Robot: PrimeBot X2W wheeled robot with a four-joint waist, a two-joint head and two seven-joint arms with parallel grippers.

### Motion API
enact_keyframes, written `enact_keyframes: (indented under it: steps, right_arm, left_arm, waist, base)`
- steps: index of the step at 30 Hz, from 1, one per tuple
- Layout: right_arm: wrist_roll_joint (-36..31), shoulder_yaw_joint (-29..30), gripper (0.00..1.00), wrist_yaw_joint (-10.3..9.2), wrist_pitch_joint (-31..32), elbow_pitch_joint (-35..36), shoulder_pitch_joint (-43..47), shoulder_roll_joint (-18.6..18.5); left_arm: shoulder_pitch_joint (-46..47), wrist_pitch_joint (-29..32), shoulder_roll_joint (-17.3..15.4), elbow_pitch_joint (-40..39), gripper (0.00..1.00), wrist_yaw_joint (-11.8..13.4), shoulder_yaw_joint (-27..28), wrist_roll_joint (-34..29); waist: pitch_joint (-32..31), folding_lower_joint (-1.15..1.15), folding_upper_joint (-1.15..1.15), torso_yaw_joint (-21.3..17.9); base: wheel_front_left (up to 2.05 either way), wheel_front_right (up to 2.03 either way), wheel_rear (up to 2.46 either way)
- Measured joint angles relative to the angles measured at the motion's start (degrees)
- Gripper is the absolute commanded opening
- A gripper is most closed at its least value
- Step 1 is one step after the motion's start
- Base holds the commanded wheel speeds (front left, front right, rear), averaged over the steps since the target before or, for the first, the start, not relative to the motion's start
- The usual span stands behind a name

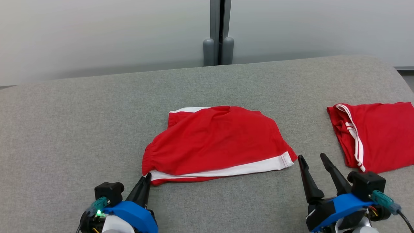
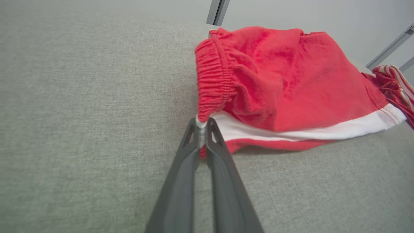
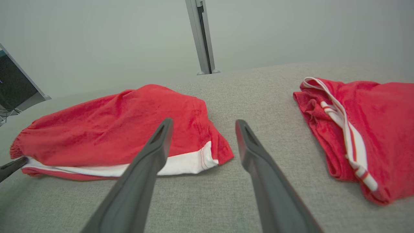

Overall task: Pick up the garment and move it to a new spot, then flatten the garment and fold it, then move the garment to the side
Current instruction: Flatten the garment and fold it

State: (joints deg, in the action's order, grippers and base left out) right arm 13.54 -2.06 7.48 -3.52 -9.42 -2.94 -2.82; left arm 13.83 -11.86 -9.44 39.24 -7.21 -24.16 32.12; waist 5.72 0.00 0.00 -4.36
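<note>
Red garment (image 1: 216,139) lies mid-worktop (image 1: 81,129), loosely doubled over, with a white band along its near edge. The left pincer (image 1: 147,177) is clamped tight on the near-left corner by the elastic waistband, and the right pincer (image 1: 312,157) gapes wide with nothing in it, tips just beside the near-right white-banded corner. Step looks like the pickup: the right one should slide onto that corner and pinch every layer, not just the top, then both lift level so the cloth doesn't sag or spill, steering clear of the second red garment (image 1: 378,136) lying apart at the right.
</note>
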Motion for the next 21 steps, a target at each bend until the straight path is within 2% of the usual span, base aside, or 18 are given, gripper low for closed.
enact_keyframes:
  steps: [8,13,21]
  right_arm:
    - [-2.2,-1.0,1.0,0.0,7.17,-6.76,-3.33,-0.04]
    - [-3.98,-4.16,1.0,0.01,8.56,-13.03,-8.52,0.03]
    - [-5.95,-5.05,1.0,0.0,9.42,-23.37,-14.85,0.0]
  left_arm:
    - [0.25,-1.41,-0.51,2.21,0.0,-0.01,-0.11,0.62]
    - [1.16,-1.85,-0.47,2.81,0.0,-0.16,-0.53,0.71]
    - [2.68,-2.13,-0.43,3.18,0.0,-0.18,-1.75,1.29]
  waist:
    - [0.27,0.0,0.0,0.37]
    - [1.03,0.0,0.0,0.65]
    - [1.77,0.0,0.0,1.23]
  base:
    - [0.0,0.0,0.0]
    - [0.0,0.0,0.0]
    - [0.0,0.0,0.0]
